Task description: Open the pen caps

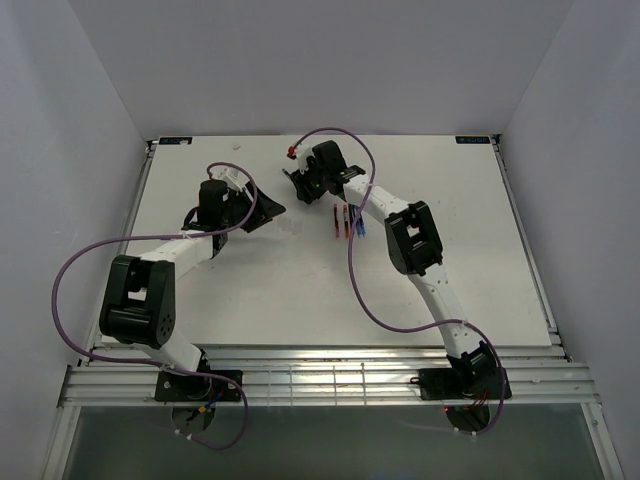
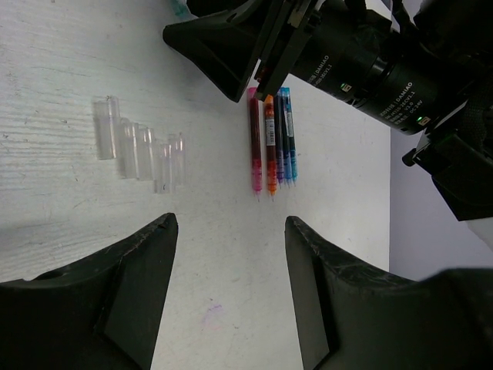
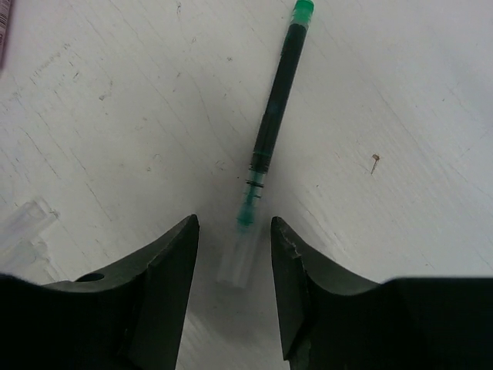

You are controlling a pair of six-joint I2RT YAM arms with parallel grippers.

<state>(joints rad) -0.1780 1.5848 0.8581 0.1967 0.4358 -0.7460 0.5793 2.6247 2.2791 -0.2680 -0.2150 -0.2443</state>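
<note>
Table (image 1: pixel 300 290), white, scuffed, carrying everything listed below.

Arms, two: left arm (image 1: pixel 140 295) and right arm (image 1: pixel 415 240), both reaching toward the far middle of the table, wrists near each other.

Left gripper (image 2: pixel 229 225): we found its fingers spread wide with nothing between them, hovering over bare table just short of the loose caps and bare pens.

Right gripper (image 3: pixel 233 231): we found it parted too, one finger on either side of a capped pen's tip, a gap showing on both sides, so nothing was clamped.

Green pen (image 3: pixel 275 108): lying flat, tip toward the right gripper, set apart from the other pens.

Uncapped pens (image 2: pixel 271 146): four lying side by side, touching or nearly so, dark red, orange, blue and lighter blue, their points bare.

Removed caps (image 2: pixel 139 150): clear tubes in a loose row beside those pens; four or five, and we could not fix the count.

Last cap (image 3: pixel 235 266): clear, at the green pen's tip, between the right fingers; we could not tell whether it was fully seated.

Progress, as we judged it: four pens opened, the green one left, awaiting a pinch on its cap.
</note>
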